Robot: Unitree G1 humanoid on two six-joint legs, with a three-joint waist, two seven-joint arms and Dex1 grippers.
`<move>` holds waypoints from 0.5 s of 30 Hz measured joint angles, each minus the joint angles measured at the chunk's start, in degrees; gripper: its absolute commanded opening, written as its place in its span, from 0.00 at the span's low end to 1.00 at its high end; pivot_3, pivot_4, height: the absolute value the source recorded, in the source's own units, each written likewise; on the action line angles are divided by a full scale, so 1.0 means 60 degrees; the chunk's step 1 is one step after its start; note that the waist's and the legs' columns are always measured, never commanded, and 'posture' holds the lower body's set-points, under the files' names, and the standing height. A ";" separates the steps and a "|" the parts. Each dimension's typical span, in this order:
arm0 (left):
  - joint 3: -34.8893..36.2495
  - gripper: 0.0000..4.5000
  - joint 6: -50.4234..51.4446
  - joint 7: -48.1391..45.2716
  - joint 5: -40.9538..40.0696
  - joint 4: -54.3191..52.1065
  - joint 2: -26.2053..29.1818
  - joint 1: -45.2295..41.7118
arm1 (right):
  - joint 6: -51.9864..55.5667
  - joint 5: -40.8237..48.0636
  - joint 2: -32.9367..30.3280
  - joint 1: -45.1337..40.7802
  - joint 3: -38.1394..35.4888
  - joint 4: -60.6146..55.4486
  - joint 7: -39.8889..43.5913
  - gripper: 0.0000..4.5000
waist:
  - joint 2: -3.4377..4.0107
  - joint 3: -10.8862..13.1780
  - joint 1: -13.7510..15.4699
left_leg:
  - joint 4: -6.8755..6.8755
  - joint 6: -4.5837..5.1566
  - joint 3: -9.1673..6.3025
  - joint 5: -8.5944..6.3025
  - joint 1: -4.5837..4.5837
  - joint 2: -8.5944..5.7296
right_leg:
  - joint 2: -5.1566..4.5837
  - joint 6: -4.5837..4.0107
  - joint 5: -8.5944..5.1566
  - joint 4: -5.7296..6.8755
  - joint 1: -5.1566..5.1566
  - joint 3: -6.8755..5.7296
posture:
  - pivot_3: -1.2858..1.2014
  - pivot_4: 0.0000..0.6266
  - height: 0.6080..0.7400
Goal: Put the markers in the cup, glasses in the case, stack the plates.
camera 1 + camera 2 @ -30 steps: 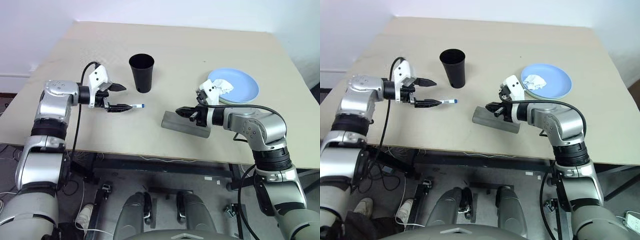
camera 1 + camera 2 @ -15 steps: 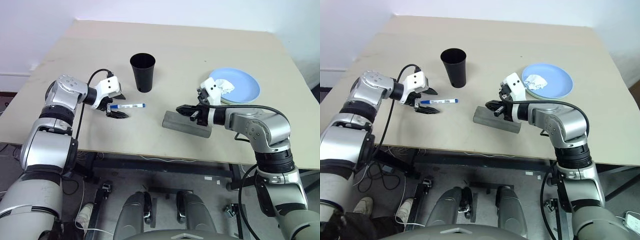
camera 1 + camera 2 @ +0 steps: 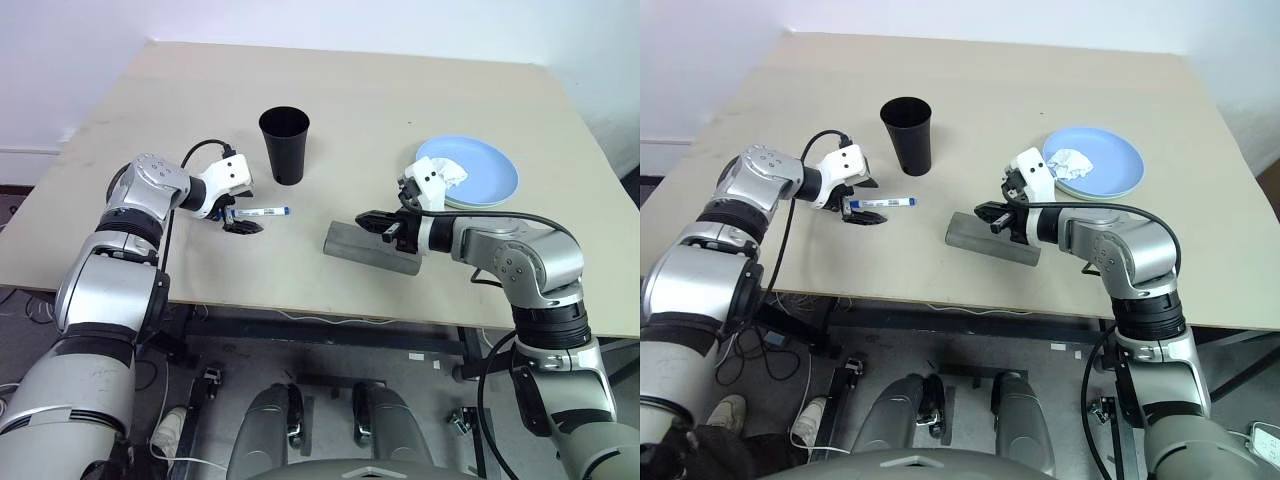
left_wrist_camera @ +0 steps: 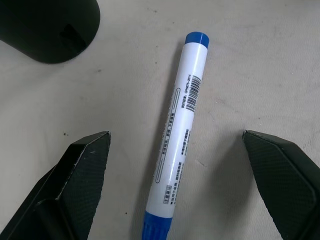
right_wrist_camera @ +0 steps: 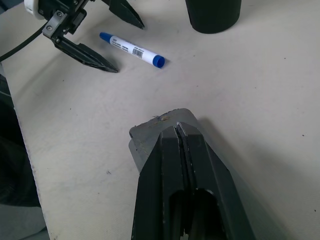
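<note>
Left wrist view: blue-capped marker [image 4: 179, 137] flat on table [image 3: 400, 90], centre frame, between spread fingers of left gripper [image 4: 185, 187]. Black cup [image 3: 284, 145] upper left. Judgement: settle lower, close mid-barrel squarely. Right gripper [image 3: 366, 219] pressed together, centre-right over grey case [image 3: 365, 250].

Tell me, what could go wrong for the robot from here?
The left gripper stands open around the blue-capped marker, which lies loose on the table. If the fingers close unevenly, the round marker might roll or squirt out. The black cup stands close by, so a lifting arm could perhaps knock it over. The right gripper, shut, hovers over the grey case and might nudge it.
</note>
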 measured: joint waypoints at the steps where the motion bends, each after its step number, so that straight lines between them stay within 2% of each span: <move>1: 0.0016 0.79 0.0061 -0.0111 0.0001 0.0002 -0.0030 0.0000 | 0.0011 0.0007 0.0000 0.0000 -0.0021 0.0000 -0.0011 0.00 | 0.0000 0.0000 0.0008 | 0.0000 0.0000 0.0000 0.0000 0.0000 0.0000 | 0.0000 0.0000 0.0000 0.0000 0.0001 0.0000 | 0.52 0.24 0.77; 10: 0.0072 0.09 0.0432 -0.1019 0.0156 0.0015 -0.0095 -0.0067 | 0.0065 0.0053 -0.0015 -0.0002 -0.0083 0.0008 -0.0029 0.00 | -0.0001 -0.0001 -0.0009 | 0.0003 -0.0001 -0.0002 0.0006 0.0003 0.0001 | -0.0003 -0.0001 0.0000 0.0004 0.0003 0.0000 | 0.52 0.24 0.77; 11: 0.0083 0.06 0.0460 -0.1055 0.0155 0.0015 -0.0090 -0.0076 | 0.0063 0.0053 -0.0015 -0.0001 -0.0083 0.0008 -0.0028 0.00 | -0.0001 -0.0001 -0.0012 | 0.0003 -0.0001 -0.0002 0.0006 0.0003 0.0001 | -0.0003 -0.0001 0.0000 0.0003 0.0002 0.0000 | 0.52 0.24 0.77; 15: 0.0182 0.06 0.0464 -0.1054 0.0091 0.0016 -0.0084 -0.0075 | -0.0045 0.0052 -0.0011 0.0009 -0.0082 0.0003 -0.0027 0.00 | -0.0001 -0.0001 -0.0013 | 0.0002 0.0000 -0.0002 0.0006 -0.0001 0.0000 | -0.0002 0.0006 0.0004 0.0002 -0.0001 0.0001 | 0.52 0.24 0.77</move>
